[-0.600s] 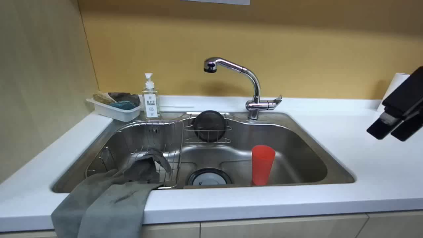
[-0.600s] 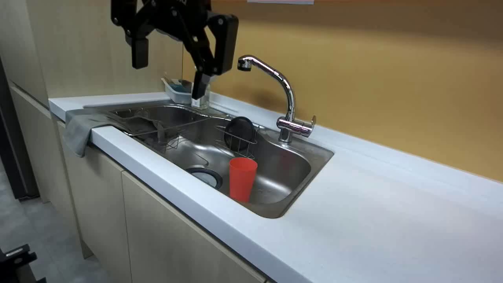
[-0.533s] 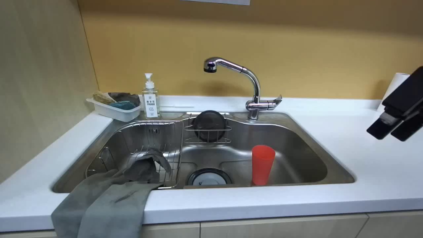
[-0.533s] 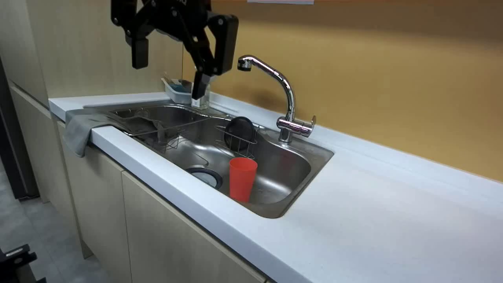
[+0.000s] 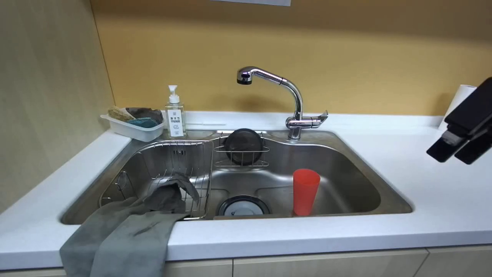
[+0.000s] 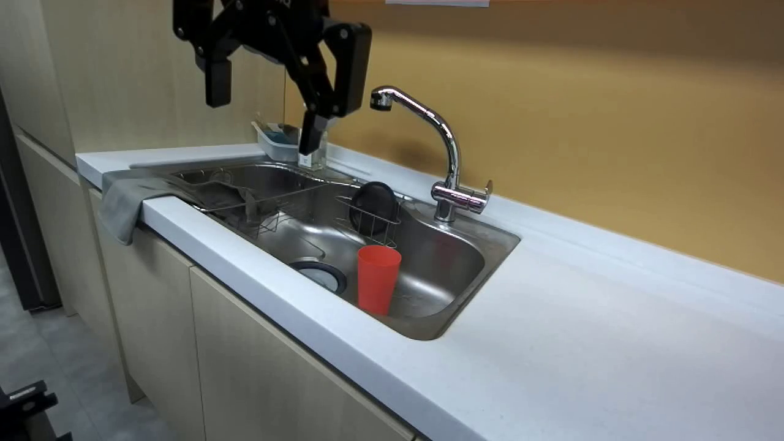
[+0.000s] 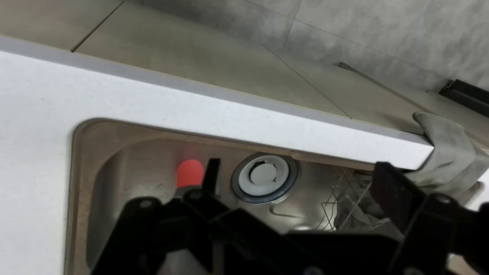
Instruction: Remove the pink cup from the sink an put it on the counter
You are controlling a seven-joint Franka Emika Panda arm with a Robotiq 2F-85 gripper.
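Observation:
The pink cup, a coral-red tumbler, stands upright in the right part of the steel sink [image 5: 392, 204]. It shows in both exterior views [image 5: 305, 194] [image 6: 378, 282]. In the wrist view only part of the cup [image 7: 190, 173] shows beside the left finger, which hides the rest. My gripper [image 6: 265, 127] is open and empty, high above the sink's level and apart from the cup. In an exterior view only part of the gripper [image 5: 455, 154] shows at the right edge. In the wrist view the fingers [image 7: 298, 168] are wide apart. The white counter [image 6: 582, 343] surrounds the sink.
A chrome faucet [image 5: 296, 100] rises behind the sink. A soap bottle [image 5: 176, 119] and a white tub [image 5: 134, 130] stand at the back left. A grey cloth [image 5: 130, 238] hangs over the front edge. A black round item [image 5: 244, 144] sits in a wire rack.

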